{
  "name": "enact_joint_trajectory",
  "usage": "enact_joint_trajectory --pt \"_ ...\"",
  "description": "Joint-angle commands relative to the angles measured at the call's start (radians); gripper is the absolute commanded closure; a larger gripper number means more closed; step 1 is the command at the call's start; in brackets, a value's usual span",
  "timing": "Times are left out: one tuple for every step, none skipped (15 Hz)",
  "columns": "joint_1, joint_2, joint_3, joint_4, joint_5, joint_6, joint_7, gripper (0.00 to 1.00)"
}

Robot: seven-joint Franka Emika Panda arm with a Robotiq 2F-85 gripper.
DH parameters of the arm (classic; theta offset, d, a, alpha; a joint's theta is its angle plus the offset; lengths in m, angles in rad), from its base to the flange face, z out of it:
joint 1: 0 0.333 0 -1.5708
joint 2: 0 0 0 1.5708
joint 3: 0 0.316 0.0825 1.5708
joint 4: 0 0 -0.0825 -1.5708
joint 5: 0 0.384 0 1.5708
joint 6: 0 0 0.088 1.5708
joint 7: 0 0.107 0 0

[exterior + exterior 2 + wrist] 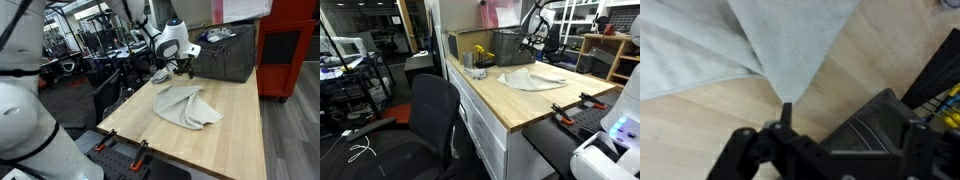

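"Wrist view first: what lies under the camera?"

"A pale grey towel [760, 35], rumpled, covers the upper part of the picture on the wooden bench [700, 125]. One corner of it tapers to a point that ends just ahead of the pincer [825, 118]."

"Is the pincer pinching that corner?"

"No. Its dark fingers [786, 112] stand spread, with bare wood showing between them. The cloth tip lies well below the fingertips; the two do not touch."

"Where is the towel in the wider shots?"

"In both exterior views the towel [187, 105] [532, 78] lies loosely heaped about the middle of the bench top. The pincer [183, 70] hangs well above the corner nearest the dark grey bin [228, 52]."

"What else is around it?"

"The bin stands at the far end of the bench, apart from the towel. Orange-handled clamps [140, 148] grip the near edge, well apart from the cloth. In an exterior view a black office chair [430, 110] stands beside the bench. In an exterior view a red cabinet [290, 45] stands past the bench's far corner."
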State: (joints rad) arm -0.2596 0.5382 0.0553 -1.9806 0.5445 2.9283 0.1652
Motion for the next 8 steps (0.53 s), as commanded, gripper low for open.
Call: enact_joint_trajectory --pt "-0.088 -0.123 0.034 -0.179 0.085 -0.077 -0.023 0.0" --pt "-0.111 -0.138 0.04 -0.212 0.11 -0.106 -0.026 0.0" --pt "-0.13 -0.151 0.041 -0.24 0.13 -0.134 -0.026 0.0" --pt "-0.144 -0.163 0.037 -0.272 0.143 -0.169 -0.021 0.0" --pt "-0.124 -0.172 0.001 -0.295 0.178 -0.205 -0.027 0.0" --pt "-0.123 -0.181 -0.019 -0.319 0.194 -0.236 -0.022 0.0" --pt "-0.115 -0.184 -0.042 -0.341 0.21 -0.262 -0.014 0.0" --pt "-0.109 -0.186 -0.064 -0.361 0.223 -0.286 -0.011 0.0"
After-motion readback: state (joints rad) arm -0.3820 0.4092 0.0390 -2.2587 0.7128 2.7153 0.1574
